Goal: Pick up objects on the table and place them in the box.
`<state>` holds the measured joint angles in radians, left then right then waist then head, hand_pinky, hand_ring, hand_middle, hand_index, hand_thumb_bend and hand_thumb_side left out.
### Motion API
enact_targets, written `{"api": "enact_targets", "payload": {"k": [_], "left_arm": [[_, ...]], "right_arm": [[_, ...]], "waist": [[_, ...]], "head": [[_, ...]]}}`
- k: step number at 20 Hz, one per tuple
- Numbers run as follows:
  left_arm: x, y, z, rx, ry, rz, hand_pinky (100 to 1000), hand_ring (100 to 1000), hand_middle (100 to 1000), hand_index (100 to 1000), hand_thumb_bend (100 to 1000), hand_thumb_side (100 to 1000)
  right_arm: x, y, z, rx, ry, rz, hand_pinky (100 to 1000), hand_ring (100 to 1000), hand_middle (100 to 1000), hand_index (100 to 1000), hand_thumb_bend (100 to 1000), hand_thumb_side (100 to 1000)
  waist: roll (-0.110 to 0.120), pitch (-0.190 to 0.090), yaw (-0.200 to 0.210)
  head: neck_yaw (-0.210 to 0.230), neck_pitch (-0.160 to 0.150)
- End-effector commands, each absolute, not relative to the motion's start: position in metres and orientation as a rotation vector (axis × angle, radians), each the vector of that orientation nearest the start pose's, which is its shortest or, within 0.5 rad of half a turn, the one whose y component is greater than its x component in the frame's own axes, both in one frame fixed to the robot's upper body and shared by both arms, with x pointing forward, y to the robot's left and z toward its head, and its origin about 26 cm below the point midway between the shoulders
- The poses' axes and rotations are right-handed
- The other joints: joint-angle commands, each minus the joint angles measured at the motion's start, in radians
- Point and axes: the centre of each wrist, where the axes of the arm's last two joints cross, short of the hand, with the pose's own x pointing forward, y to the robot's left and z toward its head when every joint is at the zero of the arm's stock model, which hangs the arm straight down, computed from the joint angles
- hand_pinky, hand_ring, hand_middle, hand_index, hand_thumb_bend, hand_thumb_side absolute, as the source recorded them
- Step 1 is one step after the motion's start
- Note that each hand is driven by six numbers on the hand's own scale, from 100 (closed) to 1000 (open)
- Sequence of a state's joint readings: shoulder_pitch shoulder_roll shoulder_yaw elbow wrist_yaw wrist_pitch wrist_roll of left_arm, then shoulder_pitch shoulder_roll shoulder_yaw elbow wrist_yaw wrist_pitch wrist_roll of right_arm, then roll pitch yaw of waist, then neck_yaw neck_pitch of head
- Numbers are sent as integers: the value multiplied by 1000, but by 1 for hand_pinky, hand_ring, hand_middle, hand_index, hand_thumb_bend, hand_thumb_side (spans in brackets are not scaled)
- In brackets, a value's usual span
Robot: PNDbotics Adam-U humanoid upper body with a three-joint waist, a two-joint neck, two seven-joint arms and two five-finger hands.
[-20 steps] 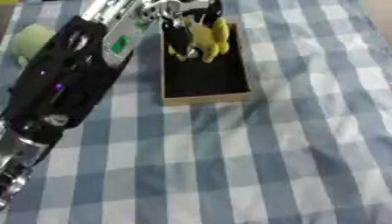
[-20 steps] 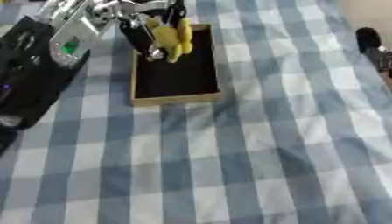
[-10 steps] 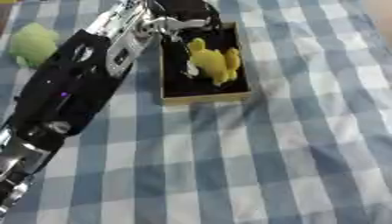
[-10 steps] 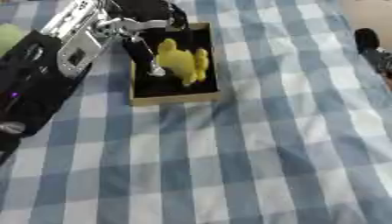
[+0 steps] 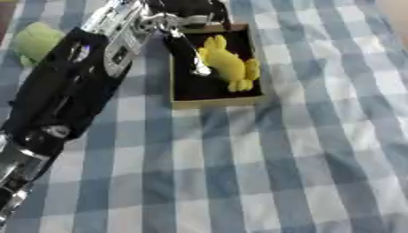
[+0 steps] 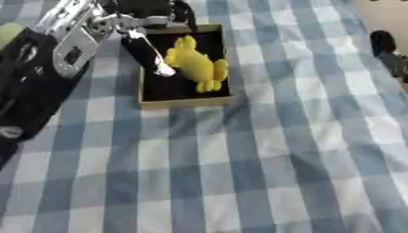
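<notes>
A yellow plush toy point(image 5: 226, 63) lies inside the shallow box point(image 5: 216, 103), which has a black floor and a tan rim. My left arm stretches from the lower left up to the box's far left corner. My left hand point(image 5: 186, 49) hovers over the box's left half, open, one straight finger pointing down beside the toy and holding nothing. A pale green soft object point(image 5: 35, 41) rests on the cloth left of the arm. My right hand point(image 6: 384, 46) shows only as a dark shape at the right edge of the right eye view.
A blue and white checked cloth point(image 5: 303, 164) covers the table. Its lower and right parts carry nothing. My left forearm point(image 5: 68, 95) lies over the strip between the green object and the box.
The yellow toy was held by my left hand above the box; it has dropped and now lies on the box floor, and the hand has let go of it.
</notes>
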<state>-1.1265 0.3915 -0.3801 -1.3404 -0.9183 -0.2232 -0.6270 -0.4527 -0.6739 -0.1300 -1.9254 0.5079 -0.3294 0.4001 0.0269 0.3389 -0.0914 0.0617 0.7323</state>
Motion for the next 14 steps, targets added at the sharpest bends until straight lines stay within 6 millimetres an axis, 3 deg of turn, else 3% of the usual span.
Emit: {"api": "enact_targets", "payload": {"k": [1,2,3,4,6,8,11,14], "left_arm": [[399,162,358,-1360,2127,2338,906,926,844,859,540,222],[394,171,364,-1372,2161,2323,907,927,845,858,407,100],[391,184,369,-1405,2184,2318,911,931,849,858,556,221],[387,195,374,-1437,2199,2317,911,931,849,858,556,221],[384,217,380,-1488,2241,2328,908,930,849,859,499,302],[383,236,384,-1497,2285,2353,908,930,848,859,490,308],[380,262,387,-1603,2255,2394,920,943,863,867,578,244],[382,288,386,-1746,2177,2465,927,950,869,873,625,240]], "right_arm": [[301,-334,300,1332,2659,-1872,710,818,857,821,100,100],[301,-334,300,1335,2656,-1875,711,819,857,821,100,100],[300,-334,300,1338,2653,-1879,712,819,857,821,100,100],[300,-335,300,1343,2650,-1881,712,819,857,821,100,100],[300,-336,300,1357,2645,-1885,714,820,858,821,100,100],[300,-336,300,1360,2643,-1883,715,820,858,822,100,100],[299,-337,301,1369,2635,-1882,722,823,859,822,100,100],[300,-337,302,1375,2632,-1879,723,823,859,822,100,100]], "waist": [[2,-32,7],[4,-34,11],[5,-36,15],[7,-38,17],[6,-41,25],[4,-42,31],[-3,-41,36],[-8,-39,39]], "head": [[-15,13],[-18,14],[-22,15],[-26,17],[-34,18],[-39,18],[-45,17],[-44,14]]}}
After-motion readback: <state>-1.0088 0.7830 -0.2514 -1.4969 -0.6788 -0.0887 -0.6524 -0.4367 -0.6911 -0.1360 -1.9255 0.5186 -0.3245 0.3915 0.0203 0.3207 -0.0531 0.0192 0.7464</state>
